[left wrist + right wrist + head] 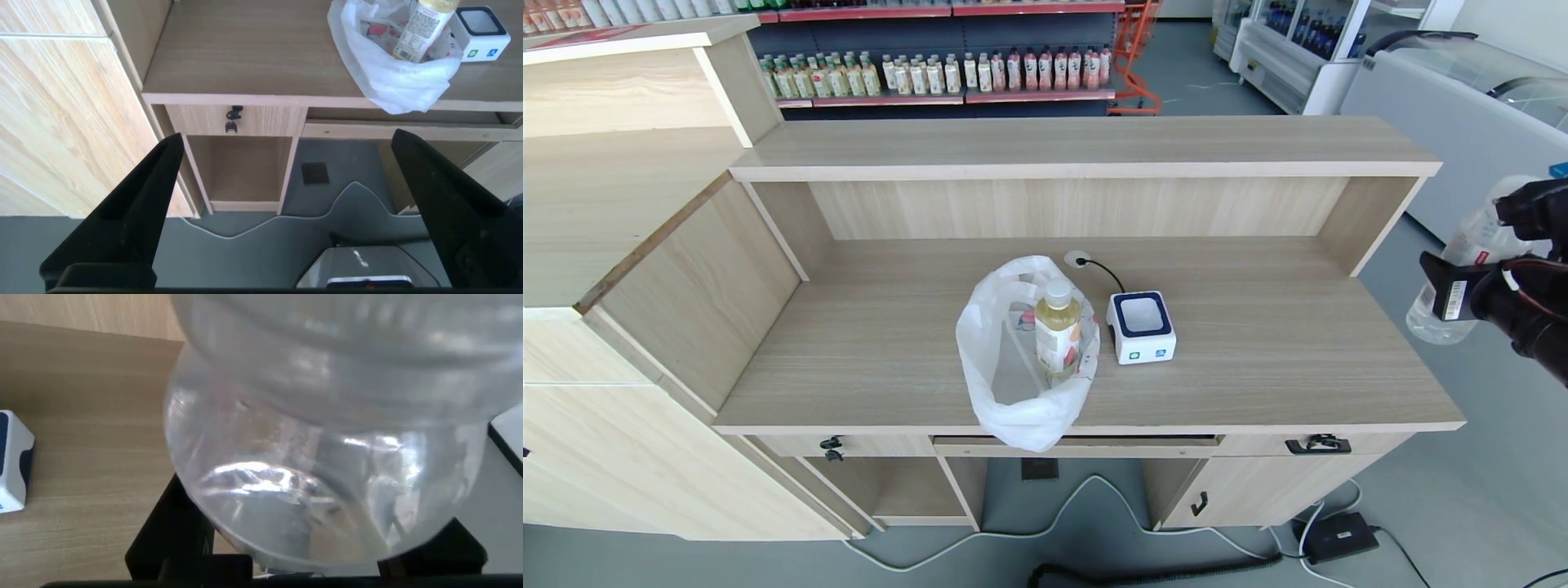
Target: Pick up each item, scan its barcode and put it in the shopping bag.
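A white plastic shopping bag (1013,359) stands open on the wooden counter (1258,343), with a yellow tea bottle (1058,327) upright inside it. Just right of the bag sits the white barcode scanner (1141,327) with a dark window. Off the counter's right end, my right gripper (1490,269) is shut on a clear plastic water bottle (1462,269), held in the air; its transparent base (327,474) looms close in the right wrist view. My left gripper (286,212) hangs open above the counter's front left, nothing between its fingers. The bag (392,57) lies far from it.
The counter has a raised back shelf (1086,147) and side walls. A black cable (1098,268) runs from the scanner to a hole in the top. Drawers and open cubbies sit under the counter, with cables on the floor. Store shelves and freezers stand behind.
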Available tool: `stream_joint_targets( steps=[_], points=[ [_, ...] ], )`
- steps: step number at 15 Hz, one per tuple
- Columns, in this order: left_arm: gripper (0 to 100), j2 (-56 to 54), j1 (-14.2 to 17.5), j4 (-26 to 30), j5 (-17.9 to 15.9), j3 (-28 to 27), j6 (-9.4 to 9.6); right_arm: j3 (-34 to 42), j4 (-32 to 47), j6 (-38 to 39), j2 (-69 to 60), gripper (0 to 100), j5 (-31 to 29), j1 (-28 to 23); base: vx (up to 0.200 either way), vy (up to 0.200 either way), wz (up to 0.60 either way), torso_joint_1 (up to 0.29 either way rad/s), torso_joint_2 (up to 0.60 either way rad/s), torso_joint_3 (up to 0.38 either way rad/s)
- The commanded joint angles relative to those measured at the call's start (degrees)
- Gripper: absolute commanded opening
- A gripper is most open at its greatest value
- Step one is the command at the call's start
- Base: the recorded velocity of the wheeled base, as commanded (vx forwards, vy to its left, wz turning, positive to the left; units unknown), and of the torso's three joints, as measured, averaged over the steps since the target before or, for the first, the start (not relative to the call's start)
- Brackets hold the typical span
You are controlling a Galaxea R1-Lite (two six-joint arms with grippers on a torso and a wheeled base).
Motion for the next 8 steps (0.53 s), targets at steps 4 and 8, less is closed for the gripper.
stream_joint_targets(
  steps=[4,8],
  points=[
    [100,-0.02,0.03,0.0,-0.01,0.02,-0.02,0.58,-0.34,-2.27,-0.93,0,-0.08,0.87,0.0,0.0,0.0,0.0,0.0,0.0],
    [100,-0.02,0.03,0.0,-0.01,0.02,-0.02,0.58,-0.96,-2.09,-0.31,0,0.18,0.87,0.0,0.0,0.0,0.0,0.0,0.0]
  ],
)
